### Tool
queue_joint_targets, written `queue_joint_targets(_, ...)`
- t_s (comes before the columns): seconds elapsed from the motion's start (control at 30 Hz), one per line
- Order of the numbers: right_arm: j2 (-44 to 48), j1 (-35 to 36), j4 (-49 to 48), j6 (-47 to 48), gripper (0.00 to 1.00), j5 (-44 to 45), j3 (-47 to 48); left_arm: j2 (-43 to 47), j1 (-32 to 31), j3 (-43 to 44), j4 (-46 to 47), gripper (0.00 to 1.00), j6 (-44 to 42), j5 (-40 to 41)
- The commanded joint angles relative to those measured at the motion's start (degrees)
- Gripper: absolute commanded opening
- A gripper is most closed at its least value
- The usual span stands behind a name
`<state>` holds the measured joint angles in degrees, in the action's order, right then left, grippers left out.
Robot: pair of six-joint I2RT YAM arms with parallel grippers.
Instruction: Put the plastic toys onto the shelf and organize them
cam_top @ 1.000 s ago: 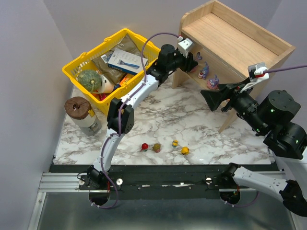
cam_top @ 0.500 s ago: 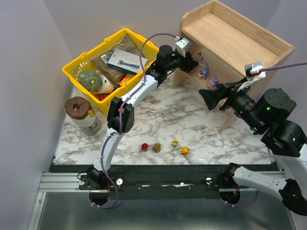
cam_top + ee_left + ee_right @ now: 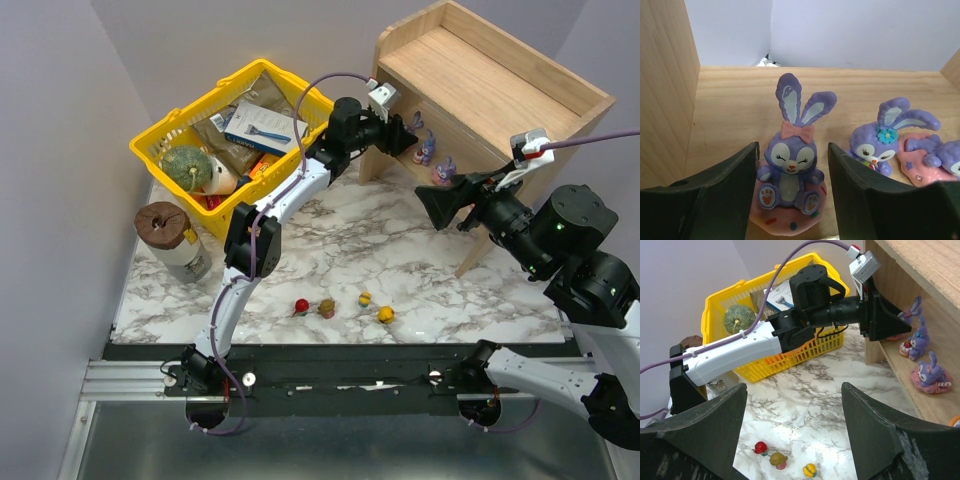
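On the lower tier of the wooden shelf [image 3: 490, 70] my left gripper [image 3: 405, 128] stands open. Its jaws flank a purple long-eared toy [image 3: 790, 165] that sits upright on a pink base on the shelf board [image 3: 730, 100]. A gap shows at the right finger [image 3: 855, 190]. Two more purple toys [image 3: 880, 145] [image 3: 930, 157] rest to its right. Small round toys lie on the marble table: red [image 3: 301, 306], olive-brown [image 3: 326, 308], and two yellow [image 3: 365, 298] [image 3: 386, 315]. My right gripper [image 3: 432, 208] hangs open and empty above the table, in front of the shelf.
A yellow basket [image 3: 170, 135] holding groceries and a green gourd [image 3: 186, 167] stands at the back left, close to the shelf's left panel. A brown-lidded jar [image 3: 165, 225] stands in front of the basket. The left arm stretches across the table's middle toward the shelf.
The left jaws have spread apart off the purple toy, which now stands free on the shelf. The right arm shifted slightly, then held still.
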<state>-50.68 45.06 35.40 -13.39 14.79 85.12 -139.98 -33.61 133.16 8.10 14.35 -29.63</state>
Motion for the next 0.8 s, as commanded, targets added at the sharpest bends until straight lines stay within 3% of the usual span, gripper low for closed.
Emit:
queue_joint_targets(0.0, 0.4, 0.2, 0.5, 0.6, 0.83, 0.9, -0.7, -1.1, 1.5, -1.0, 1.4, 0.66, 2.5, 1.7)
queue_joint_targets(0.37, 0.2, 0.2, 0.9, 0.4, 0.83, 1.8, -0.3, 1.2, 1.9, -3.0, 6.1, 0.79, 3.4, 3.4)
queue_joint_targets(0.6, 0.7, 0.2, 2.0, -0.9, 0.83, 3.7, 0.5, 2.3, 2.6, -1.1, 9.8, 0.81, 6.5, 4.2)
queue_joint_targets(0.77, 1.5, 0.2, 2.0, -1.7, 0.83, 3.8, -0.2, 5.4, 2.7, -4.6, 11.8, 0.8, 6.9, 4.6)
